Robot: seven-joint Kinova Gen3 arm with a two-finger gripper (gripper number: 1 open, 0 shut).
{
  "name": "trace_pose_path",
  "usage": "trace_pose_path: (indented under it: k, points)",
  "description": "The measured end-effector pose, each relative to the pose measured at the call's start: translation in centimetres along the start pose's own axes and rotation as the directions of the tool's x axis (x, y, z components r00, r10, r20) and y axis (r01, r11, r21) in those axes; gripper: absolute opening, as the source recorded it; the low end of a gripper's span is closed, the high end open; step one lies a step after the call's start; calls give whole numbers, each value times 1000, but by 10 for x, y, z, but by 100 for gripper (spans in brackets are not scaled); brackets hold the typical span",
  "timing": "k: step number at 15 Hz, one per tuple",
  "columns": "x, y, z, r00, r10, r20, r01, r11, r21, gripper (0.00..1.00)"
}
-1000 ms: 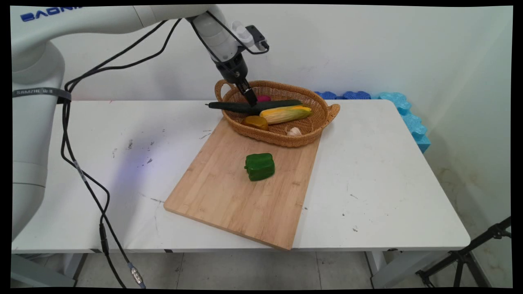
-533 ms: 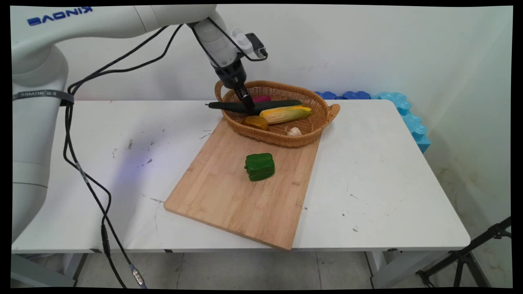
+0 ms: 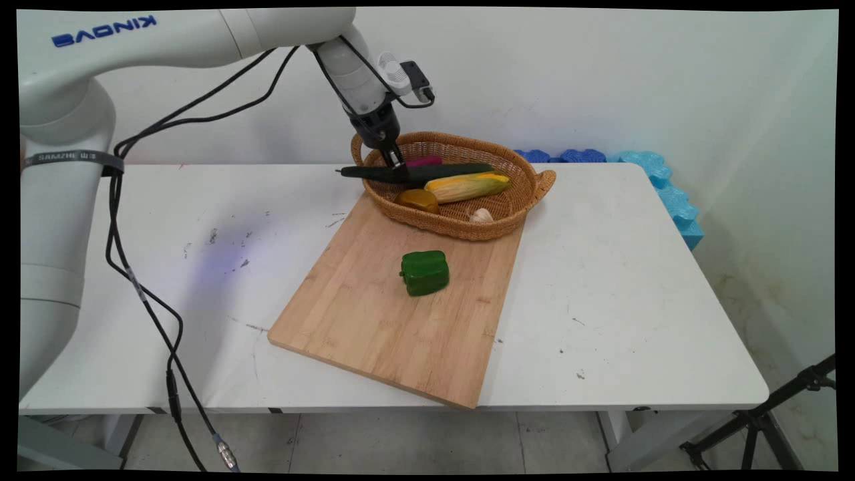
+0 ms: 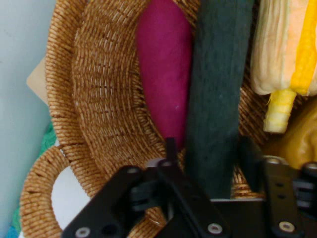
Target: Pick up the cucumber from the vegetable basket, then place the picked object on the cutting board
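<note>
A long dark green cucumber point(image 3: 454, 170) point(image 4: 218, 89) lies across a woven basket point(image 3: 521, 200) point(image 4: 99, 99), its stem end sticking out over the left rim. My gripper point(image 3: 399, 172) point(image 4: 210, 148) is down at the basket's left end, open, with one finger on each side of the cucumber. A magenta vegetable point(image 3: 427, 161) point(image 4: 163, 69) lies just behind the cucumber. On the cucumber's other side lie a corn cob point(image 3: 467, 187) point(image 4: 292, 44) and a brownish-yellow piece point(image 3: 417, 199) point(image 4: 297, 144).
A garlic bulb point(image 3: 481, 215) sits at the basket's front. The basket rests on the far end of a wooden cutting board point(image 3: 374, 334), which carries a green bell pepper point(image 3: 425, 272). Blue foam pieces point(image 3: 661, 180) line the table's back right edge.
The gripper has shifted a little to the left along the cucumber, toward the basket's handle. The cucumber and the other items have stayed put.
</note>
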Motion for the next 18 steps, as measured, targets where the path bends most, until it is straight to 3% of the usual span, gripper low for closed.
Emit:
trace_pose_path:
  k: [10, 15, 18]
  points:
    - [1, 10, -20, 998, 43, -38, -43, 999, 3, 0]
    - [0, 21, -73, 994, 26, -106, -26, 1000, -6, 0]
    - [-6, 30, -116, 988, 15, -152, -20, 999, -33, 0]
